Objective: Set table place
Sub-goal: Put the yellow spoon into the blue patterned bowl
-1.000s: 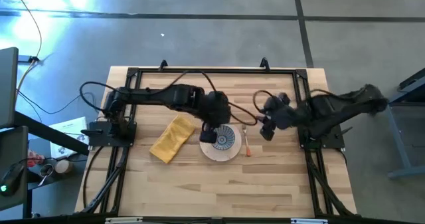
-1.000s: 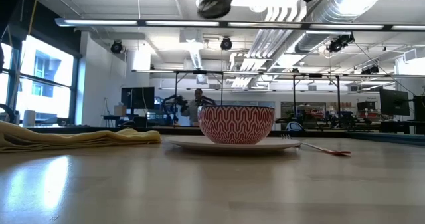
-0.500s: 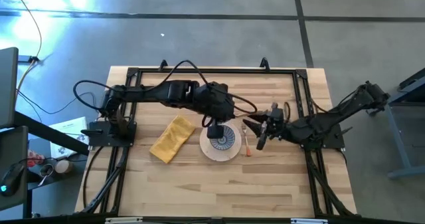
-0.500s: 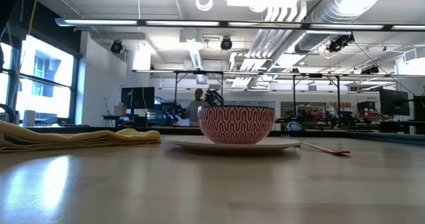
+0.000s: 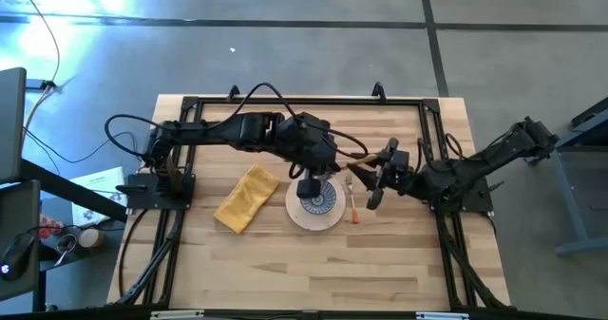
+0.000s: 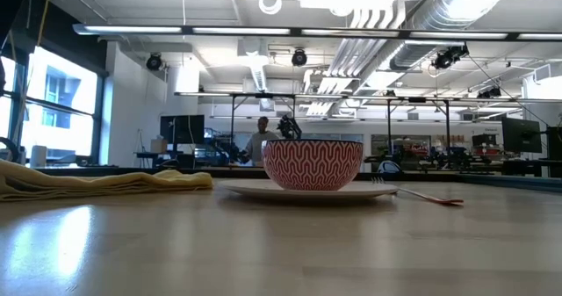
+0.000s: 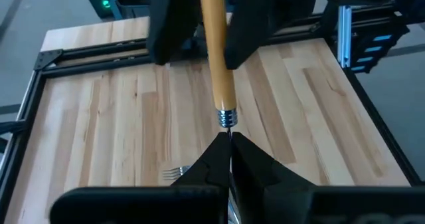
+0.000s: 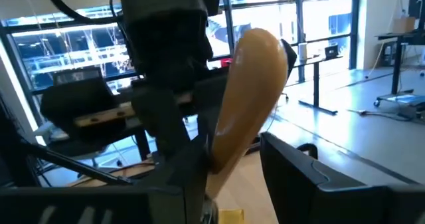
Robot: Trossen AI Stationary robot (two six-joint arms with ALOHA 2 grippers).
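Note:
My left gripper [image 5: 311, 181] hovers over the cream plate [image 5: 296, 216] and is shut on the yellow-handled spoon [image 7: 214, 48]. My right gripper [image 5: 373, 183] is open. Its fingers stand on either side of the spoon's handle [image 8: 247, 94], with a gap showing beside one finger [image 8: 292, 167]. The spoon's bowl is hidden behind my left fingers. A patterned bowl [image 6: 313, 164] stands on the plate [image 6: 307, 191]. The orange-handled fork [image 5: 352, 206] lies flat to the right of the plate. The mustard napkin [image 5: 245, 198] lies folded to its left. My left gripper pinches the spoon's metal neck [image 7: 228, 125] between its two shut fingers, just past the ringed collar at the handle's end. The handle points away from the fingers toward my right gripper. The spoon is lifted clear of the table.
A black rail frame [image 5: 285, 102] runs around the wooden table top. Bare wood lies in front of the plate toward the near edge [image 5: 313, 272]. A person stands far off in the room beyond the table [image 6: 260, 136].
My right gripper has risen and moved toward the table's left, up to the spoon's handle. My left gripper has risen with the spoon, out of the top of the low view, and has shifted slightly toward the table's right.

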